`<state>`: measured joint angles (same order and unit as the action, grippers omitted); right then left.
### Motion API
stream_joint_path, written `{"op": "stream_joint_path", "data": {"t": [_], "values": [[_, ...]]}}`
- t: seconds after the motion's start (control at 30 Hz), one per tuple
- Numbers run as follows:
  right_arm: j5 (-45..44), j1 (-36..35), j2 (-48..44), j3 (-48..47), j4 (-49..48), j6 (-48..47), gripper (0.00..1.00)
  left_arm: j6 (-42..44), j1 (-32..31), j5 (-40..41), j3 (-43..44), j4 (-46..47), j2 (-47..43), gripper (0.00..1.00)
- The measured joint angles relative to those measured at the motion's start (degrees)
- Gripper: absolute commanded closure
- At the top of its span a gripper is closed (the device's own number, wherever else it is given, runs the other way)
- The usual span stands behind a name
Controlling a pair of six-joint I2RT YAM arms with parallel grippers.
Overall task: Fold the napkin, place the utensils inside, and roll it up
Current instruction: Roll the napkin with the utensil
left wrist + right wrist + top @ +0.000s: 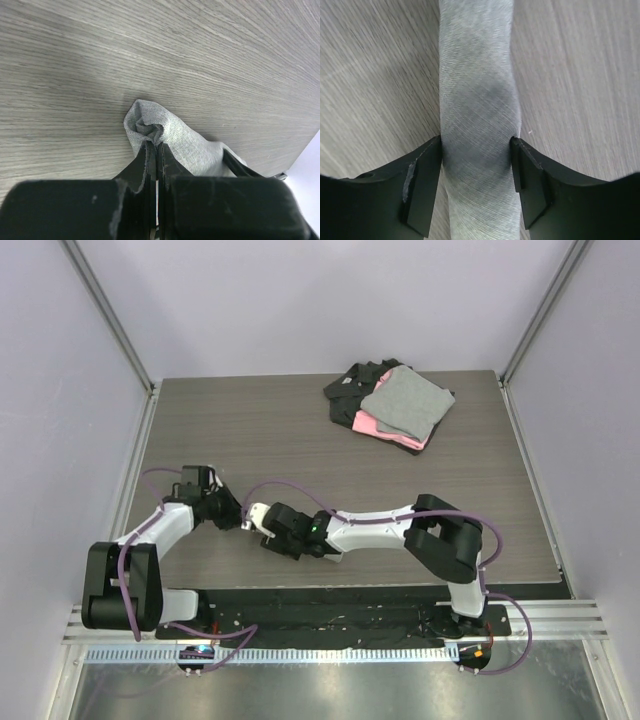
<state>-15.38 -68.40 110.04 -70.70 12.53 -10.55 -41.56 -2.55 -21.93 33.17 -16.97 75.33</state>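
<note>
Rolled napkin (477, 100) held at two spots
The left gripper (156, 147) pinches tight on its 9 o'clock end to stop it unrolling; the right gripper (476, 160) squeezes its middle, jaws touching both sides.

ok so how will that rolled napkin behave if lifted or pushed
Probably floppy: the rolled napkin is soft woven cloth, crumpled where the left gripper pinches its end. Likely to sag or loosen when lifted. As a rounded roll on smooth table, a sideways push may roll it.

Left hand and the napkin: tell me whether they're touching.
Touching. The left wrist view shows the left hand shut, fingertips pinching the bunched end of the napkin.
</note>
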Motion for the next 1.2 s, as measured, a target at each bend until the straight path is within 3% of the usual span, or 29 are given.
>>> {"op": "stream_joint_path", "data": {"t": [0.1,0.17,0.2,0.23,0.43,0.57,0.7,0.9,1.2], "values": [[-0.55,0.00,1.07,-0.09,-0.59,-0.35,0.38,0.04,0.00,-0.22,0.37,-0.22,0.04,0.98],[-0.61,0.11,1.16,-0.13,-0.59,-0.37,0.38,0.09,0.00,-0.26,0.52,-0.37,0.04,0.90],[-0.59,0.26,1.22,-0.24,-0.50,-0.37,0.38,0.15,0.00,-0.31,0.57,-0.48,0.04,0.85],[-0.31,0.52,1.36,-0.39,-0.42,-0.35,0.39,0.22,0.00,-0.37,0.57,-0.50,0.04,0.73],[7.32,4.20,3.54,-4.37,2.95,0.59,0.51,1.14,0.00,0.42,2.10,-1.97,-0.55,0.35],[18.47,8.66,5.99,-8.85,7.65,2.12,0.56,1.73,0.00,3.17,2.80,-3.67,-3.80,0.23],[30.88,13.31,8.31,-12.55,10.84,4.24,0.58,1.62,0.00,6.21,2.80,-5.09,-7.37,0.20],[49.16,19.52,13.11,-16.70,13.33,7.93,0.60,1.31,0.00,7.61,0.81,-5.03,-12.20,0.23],[65.29,22.60,18.32,-18.56,14.53,12.22,0.60,0.70,0.00,6.60,-2.25,-0.22,-11.13,0.30]]}}
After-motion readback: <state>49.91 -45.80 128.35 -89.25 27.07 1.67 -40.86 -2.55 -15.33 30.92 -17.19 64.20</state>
